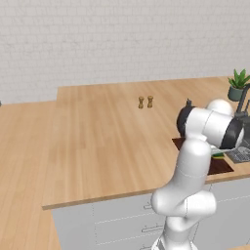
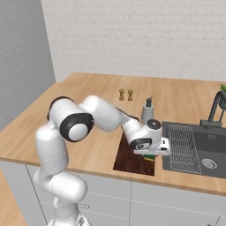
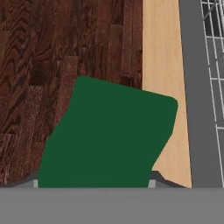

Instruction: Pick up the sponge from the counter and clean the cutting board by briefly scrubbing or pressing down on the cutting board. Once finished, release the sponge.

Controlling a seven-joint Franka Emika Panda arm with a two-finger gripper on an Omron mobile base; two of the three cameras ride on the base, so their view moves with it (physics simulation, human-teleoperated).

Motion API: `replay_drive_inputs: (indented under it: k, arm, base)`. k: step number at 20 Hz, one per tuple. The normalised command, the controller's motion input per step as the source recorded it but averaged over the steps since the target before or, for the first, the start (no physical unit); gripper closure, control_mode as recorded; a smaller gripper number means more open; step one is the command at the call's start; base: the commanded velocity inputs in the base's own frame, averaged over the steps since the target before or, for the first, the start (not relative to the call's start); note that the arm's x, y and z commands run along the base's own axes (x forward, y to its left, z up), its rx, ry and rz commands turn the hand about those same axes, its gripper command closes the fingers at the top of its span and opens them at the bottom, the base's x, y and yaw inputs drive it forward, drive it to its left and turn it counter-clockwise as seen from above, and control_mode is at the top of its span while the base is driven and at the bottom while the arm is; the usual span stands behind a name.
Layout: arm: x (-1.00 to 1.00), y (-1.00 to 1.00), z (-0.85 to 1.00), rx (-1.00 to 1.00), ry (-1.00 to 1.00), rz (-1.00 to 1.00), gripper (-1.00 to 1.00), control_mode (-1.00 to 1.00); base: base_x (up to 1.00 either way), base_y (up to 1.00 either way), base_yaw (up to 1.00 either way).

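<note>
Hand view, dark green sponge (image 3: 111,135) grasped in jaws, over reddish-brown cutting board (image 3: 57,52).

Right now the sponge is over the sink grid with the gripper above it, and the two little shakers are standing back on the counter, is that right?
Not quite. The sponge is over the cutting board, near its sink-side edge, not over the sink grid; the hand view shows dark wood beneath it. The gripper is above it, and the two shakers stand back on the counter.
</note>
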Motion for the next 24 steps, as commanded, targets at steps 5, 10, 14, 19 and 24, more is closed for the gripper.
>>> replay_drive_inputs:
  k: [5,10,14,19,24]
  arm:
    - [-0.96,0.0,-0.45,-0.02,0.0,0.0,1.0,-1.0]
    - [-1.0,0.0,-0.38,-0.01,0.0,0.0,1.0,-1.0]
    - [-1.0,0.0,-0.36,-0.02,0.0,0.0,1.0,-1.0]
    - [-0.75,0.04,0.07,-0.04,0.0,0.0,1.0,-1.0]
    - [0.02,0.22,1.0,-0.13,0.26,0.05,1.0,-1.0]
  base:
    - [0.0,0.0,0.0]
    - [0.0,0.0,0.0]
    - [0.0,0.0,0.0]
    - [0.0,0.0,0.0]
    - [0.0,0.0,0.0]
